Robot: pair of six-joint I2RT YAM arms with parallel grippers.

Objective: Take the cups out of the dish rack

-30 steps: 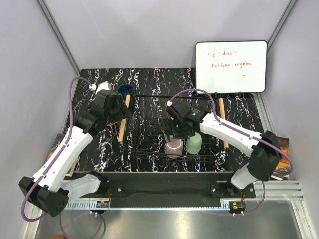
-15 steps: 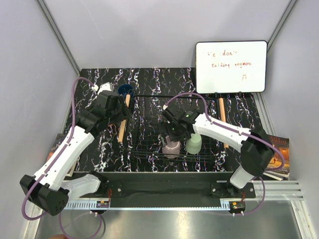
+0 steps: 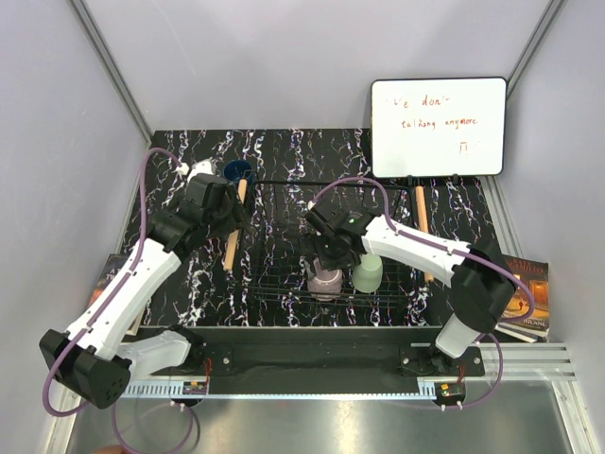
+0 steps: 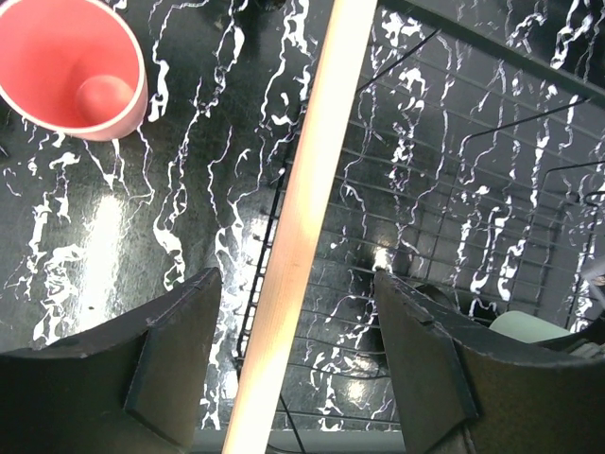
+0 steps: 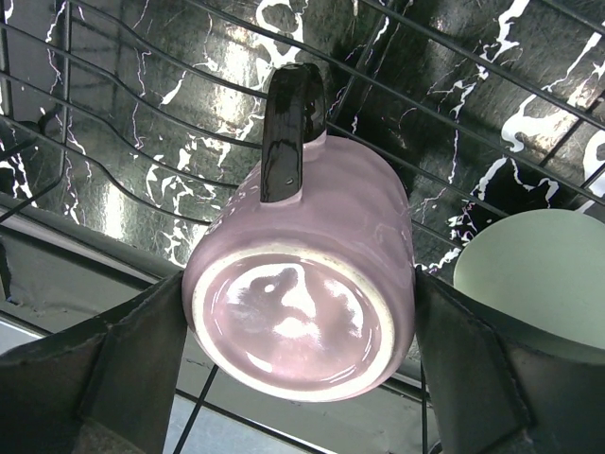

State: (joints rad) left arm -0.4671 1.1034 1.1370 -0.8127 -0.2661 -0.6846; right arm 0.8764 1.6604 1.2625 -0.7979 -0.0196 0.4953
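The mauve cup [image 3: 327, 280] [image 5: 302, 303] stands upside down in the black wire dish rack [image 3: 284, 274], near its front edge. My right gripper [image 3: 329, 265] [image 5: 301, 312] is open, lowered over it, with a finger tight against each side. The mint green cup [image 3: 368, 272] [image 5: 539, 274] stands right beside it in the rack. My left gripper [image 3: 236, 216] [image 4: 298, 312] is open and empty above the rack's left wooden bar [image 4: 302, 218]. The pink cup [image 4: 71, 61] stands upright on the table left of the rack. The dark blue cup [image 3: 237, 171] sits at the rack's far-left corner.
A whiteboard [image 3: 438, 126] leans at the back right. The rack's right wooden bar [image 3: 423, 232] runs beside my right arm. A glossy black handle is on the mauve cup's far side. Books lie off the table's right edge [image 3: 529, 293].
My right gripper has come down and toward the front, from above the two cups to around the mauve cup. The left arm has shifted slightly.
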